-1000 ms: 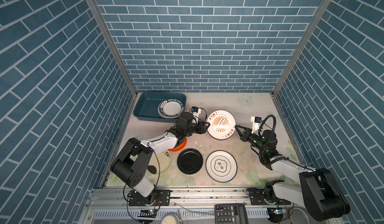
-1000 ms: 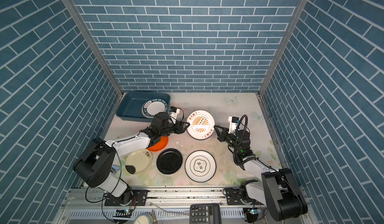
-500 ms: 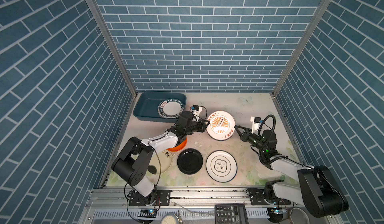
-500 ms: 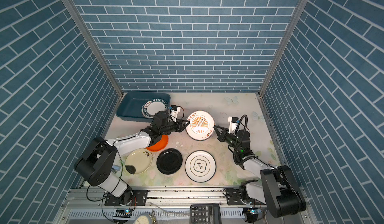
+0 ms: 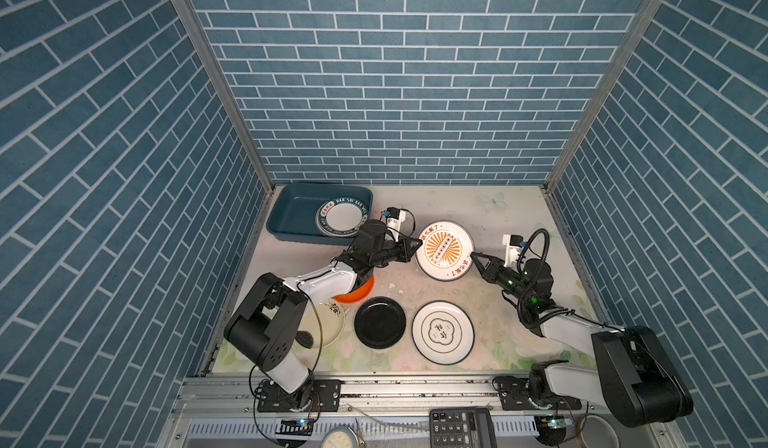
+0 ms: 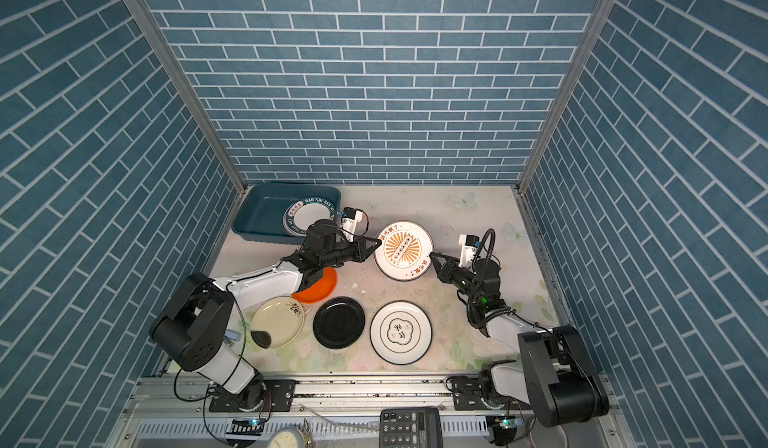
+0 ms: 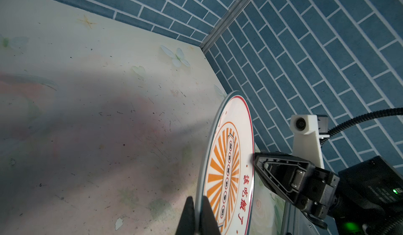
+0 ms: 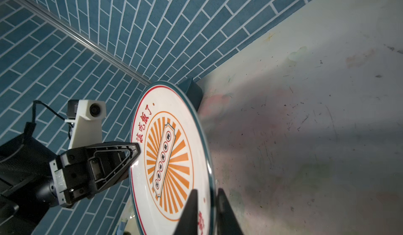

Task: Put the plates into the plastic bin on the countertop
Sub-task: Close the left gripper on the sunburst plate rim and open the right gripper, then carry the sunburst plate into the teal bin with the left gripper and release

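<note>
The white sunburst plate (image 5: 444,250) (image 6: 403,250) hangs tilted toward the front, well above the countertop (image 5: 498,217). My left gripper (image 5: 417,244) (image 7: 197,214) is shut on its left rim. My right gripper (image 5: 473,256) (image 8: 206,205) straddles the opposite rim, open, with a small gap showing. The plastic bin (image 5: 291,213) (image 6: 257,213) stands at the back left and holds a teal-rimmed lettered plate (image 5: 341,217). On the countertop lie an orange plate (image 5: 357,294) partly under my left arm, a cream plate (image 6: 277,322), a black plate (image 5: 380,322) and a white teal-rimmed plate (image 5: 443,332).
Blue brick walls close in the back and both sides. A grey metal rail (image 5: 415,383) runs along the front, with a calculator (image 5: 461,427) and a white dial disc (image 5: 338,439) beyond it. Small white chips (image 5: 392,285) lie near the orange plate.
My left gripper has closed onto the sunburst plate's rim. My right gripper's jaws have parted from the opposite rim. The plate has barely moved.
</note>
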You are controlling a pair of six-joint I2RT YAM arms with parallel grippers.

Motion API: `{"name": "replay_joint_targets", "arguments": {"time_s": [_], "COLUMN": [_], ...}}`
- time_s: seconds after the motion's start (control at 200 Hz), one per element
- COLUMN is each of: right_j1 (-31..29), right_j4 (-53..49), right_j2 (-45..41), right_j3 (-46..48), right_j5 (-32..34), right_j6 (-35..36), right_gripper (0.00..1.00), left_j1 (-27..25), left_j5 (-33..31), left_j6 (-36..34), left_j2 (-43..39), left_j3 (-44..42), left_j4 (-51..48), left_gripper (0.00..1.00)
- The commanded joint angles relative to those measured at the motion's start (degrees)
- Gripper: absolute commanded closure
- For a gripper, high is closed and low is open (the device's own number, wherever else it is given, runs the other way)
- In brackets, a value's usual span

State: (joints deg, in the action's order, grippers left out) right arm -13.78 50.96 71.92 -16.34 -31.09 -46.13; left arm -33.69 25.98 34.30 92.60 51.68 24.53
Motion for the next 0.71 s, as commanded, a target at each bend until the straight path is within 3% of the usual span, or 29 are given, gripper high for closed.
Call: {"name": "replay_joint_targets", "arguments": {"time_s": [0.0, 0.07, 0.18, 0.7], "right_j1": [-0.63, -0.63, -0.59, -0.54], "right_j4": [1.9, 1.44, 1.34, -3.32], "right_j2": [-0.03, -0.03, -0.02, -6.34], "right_j3": [-2.43, -2.3, -2.19, -0.82], "right_j5": [-2.39, -1.88, -1.21, 3.07], "right_j6": [0.93, 1.02, 1.22, 4.55], "right_gripper": [0.48, 0.34, 0.26, 0.16], "left_j1": [-0.07, -0.04, 0.67, 6.33], "left_j5": [-1.49, -2.69, -4.59, -10.51], "left_j6": [-1.88, -3.07, -3.9, -6.35], "left_j2": [-0.5, -1.59, -2.94, -11.57], "left_j3": [2.74, 3.48, 4.48, 4.28], "left_j4": [-3.38, -5.67, -8.73, -16.81], "left_gripper": [1.0, 1.0, 1.0, 1.0]}}
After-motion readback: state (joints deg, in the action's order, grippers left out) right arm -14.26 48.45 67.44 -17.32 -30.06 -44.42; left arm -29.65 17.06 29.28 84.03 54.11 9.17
